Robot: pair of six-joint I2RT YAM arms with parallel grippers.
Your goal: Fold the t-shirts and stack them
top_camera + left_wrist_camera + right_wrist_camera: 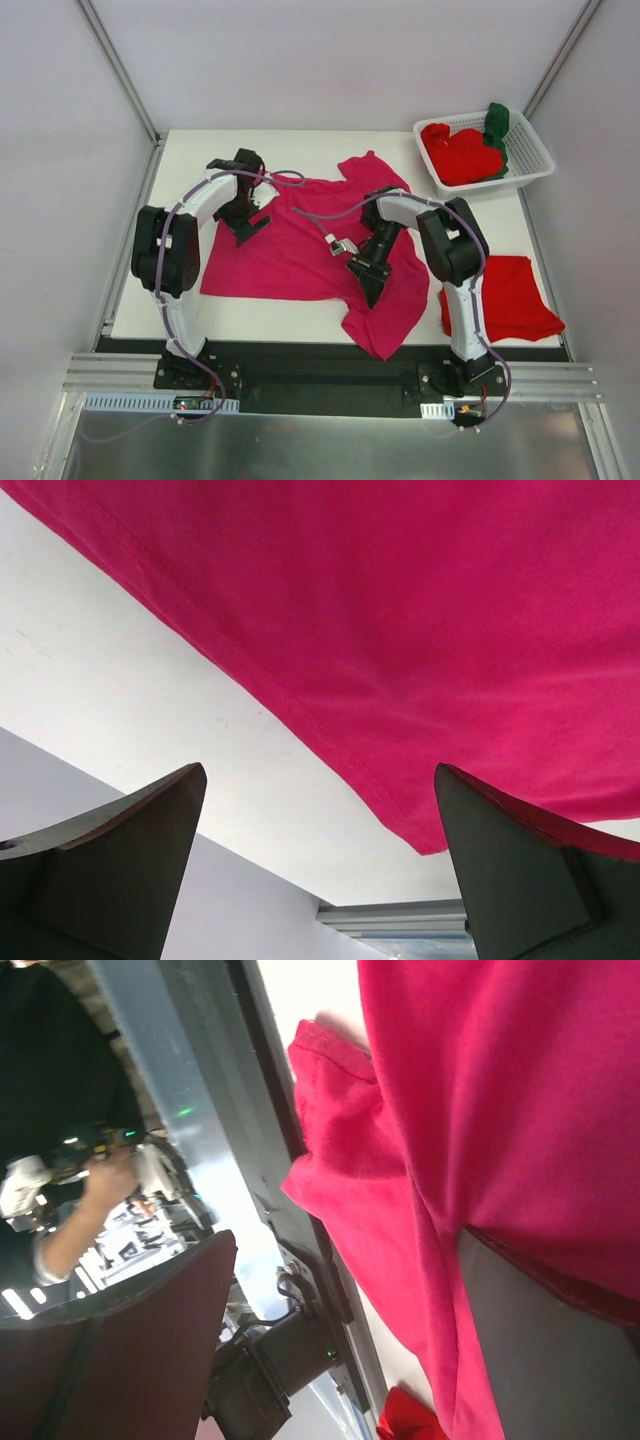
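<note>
Supporting table point(270, 318): white, carries the work; its near edge is where cloth could slip off if pulled toward the arm bases.
Magenta t-shirt point(300, 240): spread flat mid-table, not yet folded, with one sleeve reaching past the near edge; a one-sided tug would likely drag or bunch it rather than fold it.
Basket point(532, 176): far right corner, holds red t-shirts point(460, 155) and a dark green t-shirt point(497, 122); close to the right arm's elbow, which could knock it.
Folded red t-shirt point(510, 295): on the table just right of the right arm; a wide sweep of that arm might disturb it.
Left jaws: spread wide and empty, over the magenta hem near its far left corner; closing too high would miss the cloth.
Right jaws: spread wide, gripping nothing, with cloth draped against one finger by the near sleeve; lifting could snag it.
</note>
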